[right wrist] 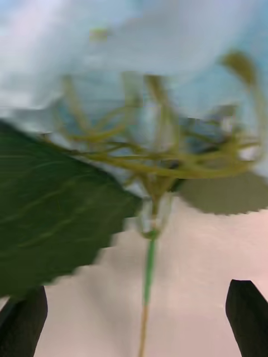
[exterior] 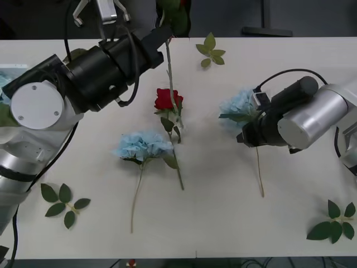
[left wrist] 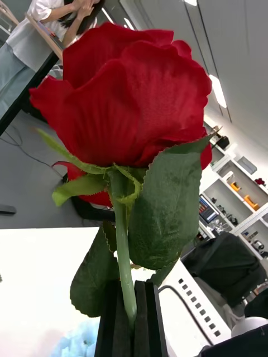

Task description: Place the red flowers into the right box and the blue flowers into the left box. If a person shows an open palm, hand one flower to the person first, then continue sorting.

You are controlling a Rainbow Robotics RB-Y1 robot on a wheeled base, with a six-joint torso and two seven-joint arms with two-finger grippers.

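Observation:
My left gripper (exterior: pixel 165 34) is raised over the table's far side, shut on the stem of a red flower (left wrist: pixel 125 106). Its black fingers (left wrist: pixel 120 323) pinch the stem below the leaves, and the stem's tail (exterior: pixel 170 72) hangs down. A second red flower (exterior: pixel 167 99) lies at mid-table. One blue flower (exterior: pixel 144 145) lies front-left of it. My right gripper (exterior: pixel 248 133) is low over another blue flower (exterior: pixel 239 105); it is open, with the stem (right wrist: pixel 148 276) between its fingers. The left box (exterior: pixel 12 69) peeks out behind my left arm. The right box is partly in view.
Loose green leaf sprigs lie at the far middle (exterior: pixel 210 51), front left (exterior: pixel 62 204) and front right (exterior: pixel 334 221). The blue flower's long stem (exterior: pixel 260 173) runs toward the table's front edge. A black cable (exterior: pixel 279 75) loops over my right arm.

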